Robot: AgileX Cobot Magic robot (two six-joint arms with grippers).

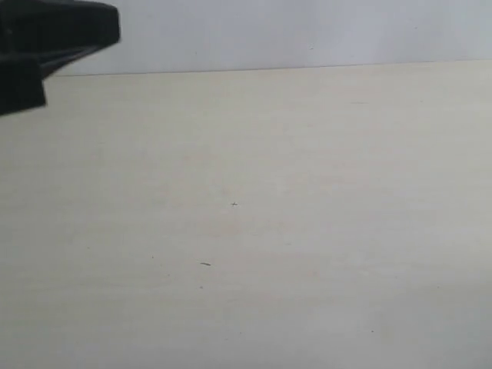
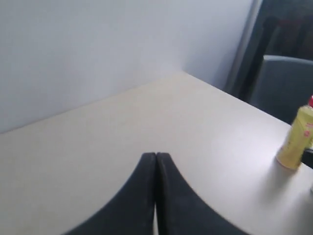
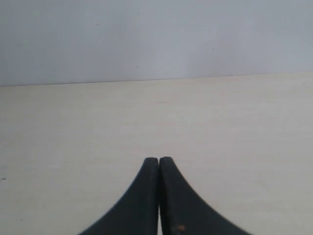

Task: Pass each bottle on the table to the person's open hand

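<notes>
- One bottle is all I can find: the yellow bottle (image 2: 296, 142) with the red cap stands upright close to an edge of the desk (image 2: 205, 127), the edge with a grey chair (image 2: 283, 83) behind it. Only the left wrist view catches it.
- None of the other three bottles shows up in any view, and no open hand does either, so I honestly can't tell whether any have been handed over.
- My read: the yellow one at least is left to do. Nobody is gripping it or even near it, so no handover looks to be under way.
- Left claw (image 2: 156, 157): pressed together tip to tip with nothing pinched between. It hangs over a bare patch of desk, well apart from the yellow bottle and aimed more at the desk's far edge than at the bottle.
- Right claw (image 3: 159, 160): same deal, closed flat on itself and empty. It points across plain desk toward the far edge, where the wall (image 3: 146, 39) begins.
- From the exterior view you only get a black chunk of the left arm (image 1: 46, 46) poking in by the desk's far left corner. The right arm doesn't appear there at all.
- Only the right arm looks parked, if you ask me; the left is on the move.
</notes>
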